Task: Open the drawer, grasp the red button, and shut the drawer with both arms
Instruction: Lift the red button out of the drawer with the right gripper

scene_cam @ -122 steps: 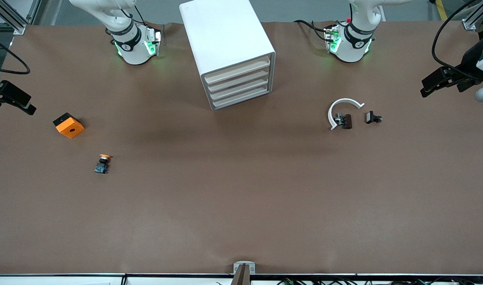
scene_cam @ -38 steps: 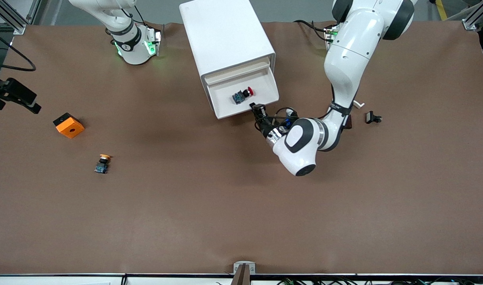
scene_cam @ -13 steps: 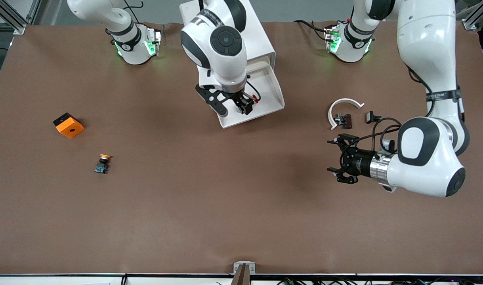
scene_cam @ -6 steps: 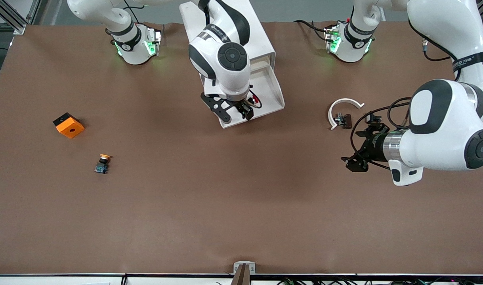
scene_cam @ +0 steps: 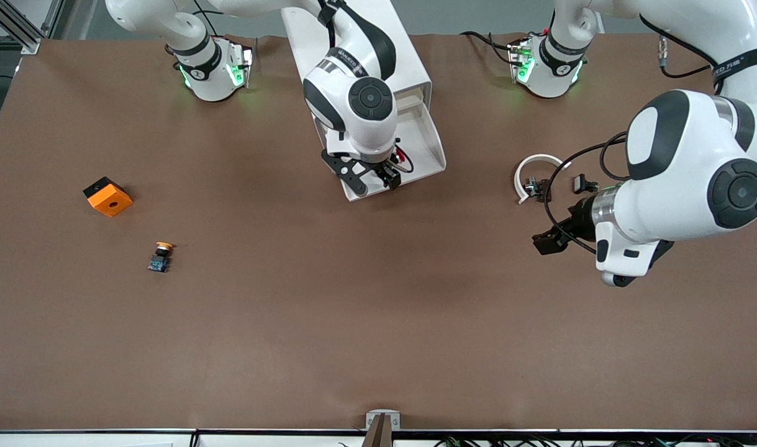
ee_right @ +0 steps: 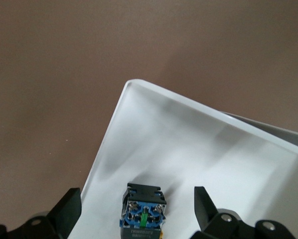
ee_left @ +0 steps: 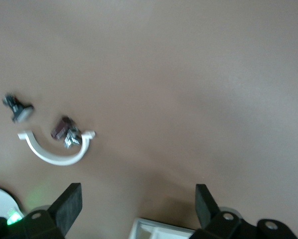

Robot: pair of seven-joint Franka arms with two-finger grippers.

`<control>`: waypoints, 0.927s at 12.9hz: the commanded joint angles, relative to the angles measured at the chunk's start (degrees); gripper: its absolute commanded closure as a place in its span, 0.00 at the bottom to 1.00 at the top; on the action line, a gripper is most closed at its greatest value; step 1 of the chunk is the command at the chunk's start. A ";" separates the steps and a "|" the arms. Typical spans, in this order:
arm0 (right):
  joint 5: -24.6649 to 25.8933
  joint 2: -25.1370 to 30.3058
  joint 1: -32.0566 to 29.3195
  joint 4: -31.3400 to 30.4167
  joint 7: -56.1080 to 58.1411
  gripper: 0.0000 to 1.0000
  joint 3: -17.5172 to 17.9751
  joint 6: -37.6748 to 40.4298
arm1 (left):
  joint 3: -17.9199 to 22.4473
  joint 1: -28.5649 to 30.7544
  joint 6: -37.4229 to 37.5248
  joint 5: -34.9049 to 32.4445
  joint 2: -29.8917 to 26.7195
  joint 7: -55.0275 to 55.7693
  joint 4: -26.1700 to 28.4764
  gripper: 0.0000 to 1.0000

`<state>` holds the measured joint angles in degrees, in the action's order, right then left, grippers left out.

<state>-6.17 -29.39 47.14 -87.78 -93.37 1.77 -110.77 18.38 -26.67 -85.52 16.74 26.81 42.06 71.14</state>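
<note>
Both jaws spread, right gripper (scene_cam: 378, 180) over glossy white drawer (scene_cam: 433, 162) with blue-based button (ee_right: 143, 214), left gripper (scene_cam: 549, 241) idle.

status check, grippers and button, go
Right gripper open over the open drawer, button between its fingers, ungrasped. Left gripper open, waiting. Nothing blocking.

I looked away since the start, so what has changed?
The white cabinet's bottom drawer now stands open, pulled by the left gripper, which has withdrawn, open. The right gripper now hangs open over the red-capped button inside. Yellow-capped button and orange block unmoved.
</note>
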 commanded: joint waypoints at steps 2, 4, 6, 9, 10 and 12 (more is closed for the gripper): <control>-1.92 -1.10 1.29 0.06 -0.59 0.00 -0.54 -1.20 | -1.06 -1.53 -2.72 -6.17 -4.48 -5.84 5.32 0.00; -1.92 -1.46 1.29 0.15 -0.50 0.00 -0.54 -1.29 | -2.20 -1.72 -3.94 -9.43 -5.27 -8.02 6.29 0.00; -1.92 -1.46 1.29 0.15 -0.41 0.22 -0.54 -1.29 | -2.21 -1.54 -4.04 -12.07 -5.80 -11.98 6.46 0.00; -1.92 -1.46 1.47 0.15 -0.15 0.54 -0.54 -1.11 | -2.30 -1.28 -5.44 -12.96 -6.68 -13.75 7.69 0.00; -1.92 -1.46 1.47 0.15 0.20 0.67 -0.54 -1.02 | -2.30 -1.19 -6.66 -12.96 -7.81 -13.93 9.61 0.00; -1.83 -1.46 1.55 0.24 0.56 0.84 -0.54 -0.85 | -2.30 -1.28 -12.62 -12.96 -12.37 -13.93 17.93 0.00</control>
<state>-6.87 -30.79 47.90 -87.75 -93.28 1.78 -111.80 16.39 -27.77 -92.59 5.09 20.59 29.15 79.46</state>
